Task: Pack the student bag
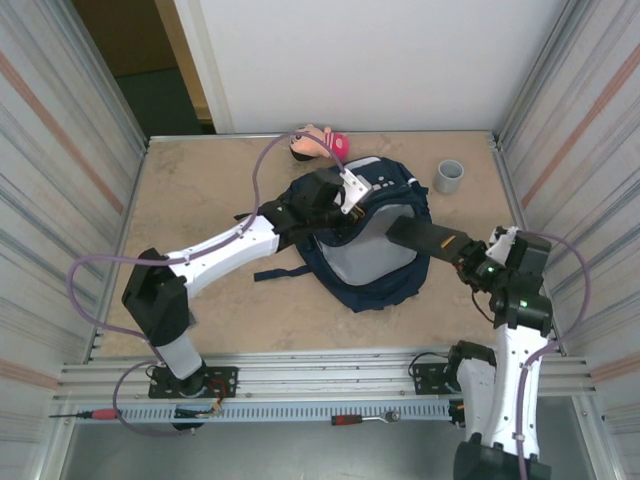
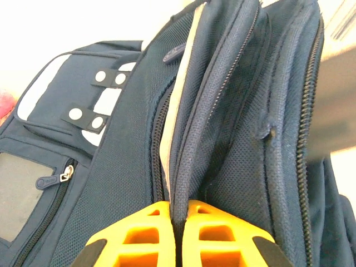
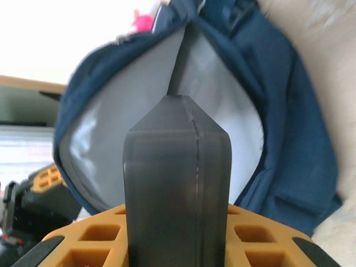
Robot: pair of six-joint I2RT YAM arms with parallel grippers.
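At centre of the top view the student bag (image 1: 400, 195) is seen lying on the table (image 1: 200, 180), its grey-lined mouth turned to the lower right. The left gripper (image 1: 345, 205) is set on the bag's upper rim. The right gripper (image 1: 465, 252) is clamped on a dark flat block (image 1: 425, 236) aimed at the mouth. A grey cup (image 1: 449, 177) and a doll (image 1: 318, 143) are seen near the upper edge.

Left wrist view: orange fingers (image 2: 139, 233) are pressed together on a fold of zipper edge at bottom centre.

Right wrist view: the block is pinched at bottom centre, and the lining is shown gaping above it.

The bag is judged soft, floppy and light. It is best taken by the stiffer zipper rim, since loose cloth would sag shut.
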